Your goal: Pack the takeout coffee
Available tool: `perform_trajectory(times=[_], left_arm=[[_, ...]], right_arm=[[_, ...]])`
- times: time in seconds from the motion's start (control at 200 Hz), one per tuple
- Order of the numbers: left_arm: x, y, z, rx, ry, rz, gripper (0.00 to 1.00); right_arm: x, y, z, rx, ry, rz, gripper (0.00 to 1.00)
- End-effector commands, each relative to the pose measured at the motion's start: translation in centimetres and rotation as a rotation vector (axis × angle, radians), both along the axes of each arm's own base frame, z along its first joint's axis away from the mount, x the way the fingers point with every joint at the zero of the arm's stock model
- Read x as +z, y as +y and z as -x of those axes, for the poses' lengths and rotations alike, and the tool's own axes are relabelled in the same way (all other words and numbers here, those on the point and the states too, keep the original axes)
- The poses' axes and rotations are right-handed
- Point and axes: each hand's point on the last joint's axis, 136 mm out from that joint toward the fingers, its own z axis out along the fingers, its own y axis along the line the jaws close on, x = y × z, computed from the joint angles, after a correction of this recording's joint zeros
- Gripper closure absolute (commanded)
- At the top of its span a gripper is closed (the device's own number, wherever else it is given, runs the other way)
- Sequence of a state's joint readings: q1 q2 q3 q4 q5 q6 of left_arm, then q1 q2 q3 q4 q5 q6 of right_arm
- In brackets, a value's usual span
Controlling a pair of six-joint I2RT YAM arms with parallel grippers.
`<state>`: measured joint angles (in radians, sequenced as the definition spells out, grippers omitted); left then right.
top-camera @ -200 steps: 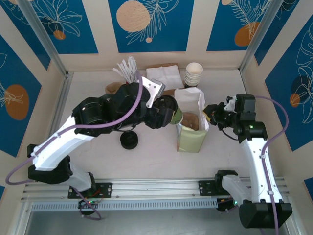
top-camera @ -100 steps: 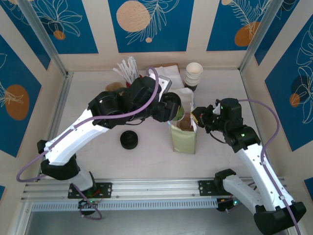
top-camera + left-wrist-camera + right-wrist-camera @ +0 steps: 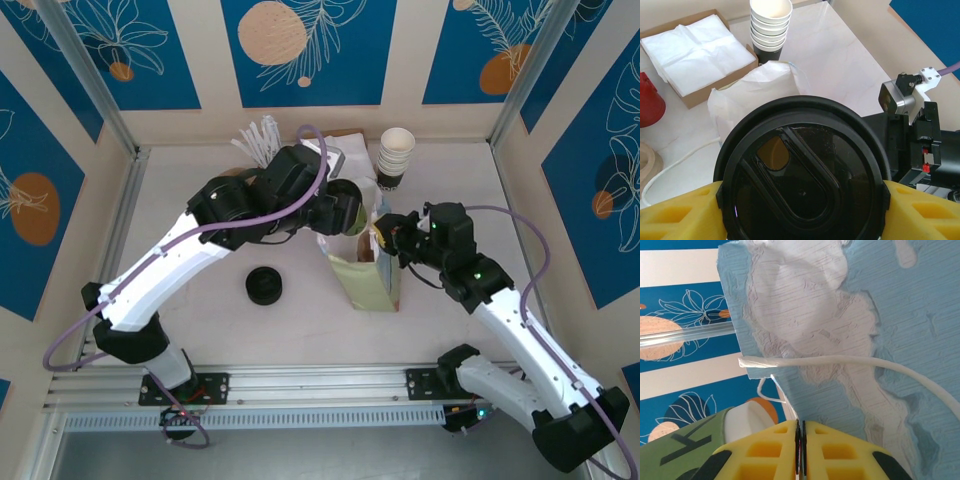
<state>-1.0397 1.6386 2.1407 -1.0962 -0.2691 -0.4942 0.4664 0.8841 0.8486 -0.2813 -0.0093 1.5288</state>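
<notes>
**Takeout coffee [image 3: 802, 172] poised at the bag's mouth**

The cup hangs above the middle of the tabletop [image 3: 300, 330], clamped between the yellow pads [image 3: 675, 212] of the left pincer [image 3: 802, 212]. The open mouth of the paper bag [image 3: 366, 285] lies just below and beyond it, toward the right edge. The right pincer [image 3: 800, 447], closed tight, pinches the bag's wall, seemingly steadying it for the drop.

Left arm [image 3: 165, 268] and right arm [image 3: 520, 330] are showing white shells, black joints and purple cables [image 3: 48, 355]; yellow latticed pads [image 3: 675, 215] are lining the left gripper [image 3: 800, 212] and the right gripper [image 3: 800, 450].
</notes>
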Motion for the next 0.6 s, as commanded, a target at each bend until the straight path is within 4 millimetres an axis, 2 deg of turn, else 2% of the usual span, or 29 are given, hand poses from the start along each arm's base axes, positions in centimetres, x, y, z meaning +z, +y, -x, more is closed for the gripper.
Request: perform_trajectory(times=[0.0,0.195,0.37,0.595], left_arm=[[0.7,1.2,-0.5,0.026,-0.011,-0.006,0.32],[0.8,2.7,-0.8,0.062,-0.012,-0.024,0.31],[0.8,3.5,-1.0,0.079,-0.011,-0.029,0.31],[1.0,3.8,-1.2,0.086,-0.016,-0.028,0.32]], right_arm=[[1.0,0.7,-1.2,-0.03,-0.017,-0.044,0.87],[2.8,1.5,-2.1,-0.02,-0.052,-0.076,0.89],[4.7,1.5,-2.1,-0.016,-0.086,-0.097,0.93],[5.4,1.3,-1.5,-0.015,-0.095,-0.114,0.94]])
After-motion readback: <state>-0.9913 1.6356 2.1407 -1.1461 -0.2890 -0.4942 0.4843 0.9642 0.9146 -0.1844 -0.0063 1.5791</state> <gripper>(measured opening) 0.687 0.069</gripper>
